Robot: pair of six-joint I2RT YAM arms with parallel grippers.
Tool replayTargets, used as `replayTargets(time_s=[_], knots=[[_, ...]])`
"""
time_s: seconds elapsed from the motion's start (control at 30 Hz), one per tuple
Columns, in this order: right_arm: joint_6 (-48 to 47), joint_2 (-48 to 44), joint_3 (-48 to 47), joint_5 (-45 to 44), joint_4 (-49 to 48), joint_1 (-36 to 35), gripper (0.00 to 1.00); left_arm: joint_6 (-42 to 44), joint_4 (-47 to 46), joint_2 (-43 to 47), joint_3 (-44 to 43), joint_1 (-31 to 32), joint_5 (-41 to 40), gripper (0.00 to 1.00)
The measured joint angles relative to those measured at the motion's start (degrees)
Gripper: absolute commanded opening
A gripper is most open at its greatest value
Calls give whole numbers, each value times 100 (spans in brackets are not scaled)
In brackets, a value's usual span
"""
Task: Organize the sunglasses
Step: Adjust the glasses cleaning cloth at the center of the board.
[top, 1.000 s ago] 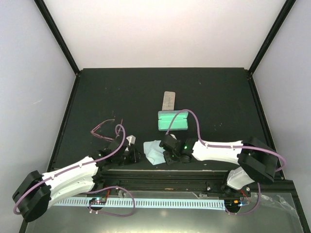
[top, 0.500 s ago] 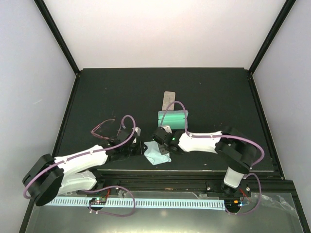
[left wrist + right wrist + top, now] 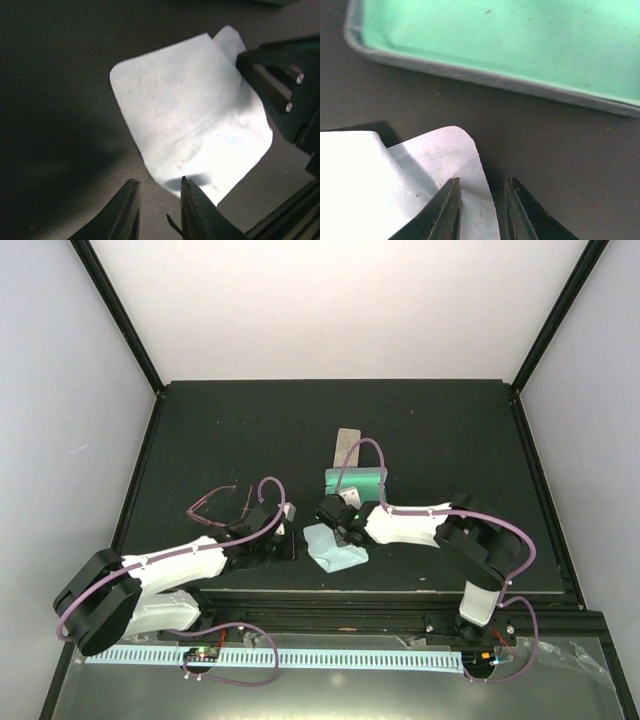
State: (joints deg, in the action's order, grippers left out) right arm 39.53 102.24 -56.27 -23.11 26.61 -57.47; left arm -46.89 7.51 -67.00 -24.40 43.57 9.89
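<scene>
— Off to the left of the left claw (image 3: 159,181), a little further out on the surface (image 3: 430,430), lie the pink sunglasses (image 3: 210,505). They're near it but not touched.
— Is that claw holding anything?
— No. Its two fingers stand slightly apart, with only dark surface between them. Just ahead of its tips is a pale blue cloth (image 3: 190,115), lying mostly flat with one corner curled up.
— And the right claw (image 3: 483,181)?
— It's down at the cloth's other side. Its fingers are a little apart too, and the cloth's rounded corner shows in the gap beneath them. I can't tell whether they touch it, but they aren't pinched on it.
— Anything else close by?
— Just beyond the right claw there's an open case (image 3: 520,45) with a green lining, near the cloth but apart from it. Past the case a pale oblong piece (image 3: 347,448) lies flat on the surface.
</scene>
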Motion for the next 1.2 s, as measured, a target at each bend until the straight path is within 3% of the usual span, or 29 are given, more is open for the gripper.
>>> replayTargets(time_s=[0.3,0.67,0.93,1.2], knots=[[37,-382,295,-85,225,136,25,227,-638,-595,-92,0,946,23],[256,-1574,1084,769,-251,138,13,243,-1375,-1744,-706,260,1547,17],[439,-1574,1578,1508,-664,138,12,192,-1108,-2181,-859,695,1327,13],[599,-1838,1993,1934,-990,111,11,133,-323,-1532,-560,1097,708,13]])
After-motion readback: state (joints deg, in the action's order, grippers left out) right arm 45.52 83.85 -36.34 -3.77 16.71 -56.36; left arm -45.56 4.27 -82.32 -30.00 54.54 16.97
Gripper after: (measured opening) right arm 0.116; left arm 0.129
